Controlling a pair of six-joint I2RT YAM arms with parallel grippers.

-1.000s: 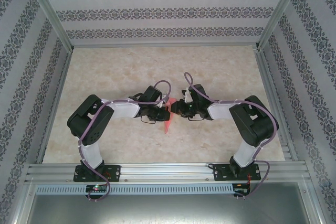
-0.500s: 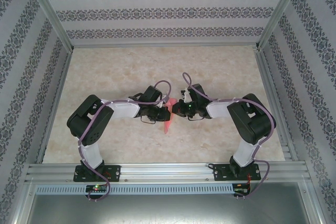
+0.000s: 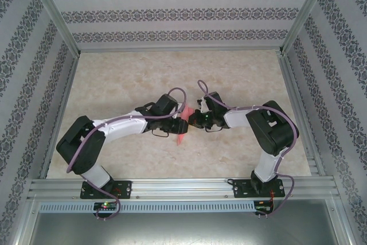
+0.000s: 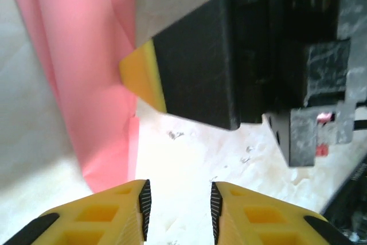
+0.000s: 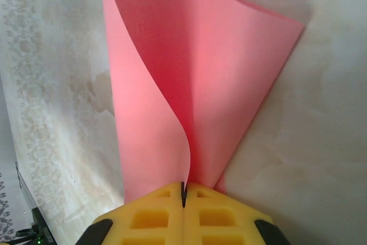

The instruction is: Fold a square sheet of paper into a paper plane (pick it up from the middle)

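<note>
The square sheet of paper (image 5: 200,84) is salmon pink and folded lengthwise into a slim, pointed paper plane shape (image 3: 181,136). It stands on edge at the table's middle, its flaps spreading apart. My right gripper (image 5: 184,190) is shut on its lower fold, seen from above (image 3: 189,120) on the paper's right. My left gripper (image 4: 178,205) is open, with bare table between its pads, and the paper (image 4: 86,84) lies to its left. From above, the left gripper (image 3: 176,123) sits against the paper's left side. The right gripper's yellow fingertip (image 4: 143,76) touches the paper.
The marble-patterned table (image 3: 132,78) is ringed by an aluminium frame (image 3: 178,185) and patterned walls. Both arms bend inward and meet nose to nose at the centre, cables looping over them.
My left gripper has opened and let go of the paper, and its arm has stretched higher and further left. The right gripper has closed on the paper and stays there.
</note>
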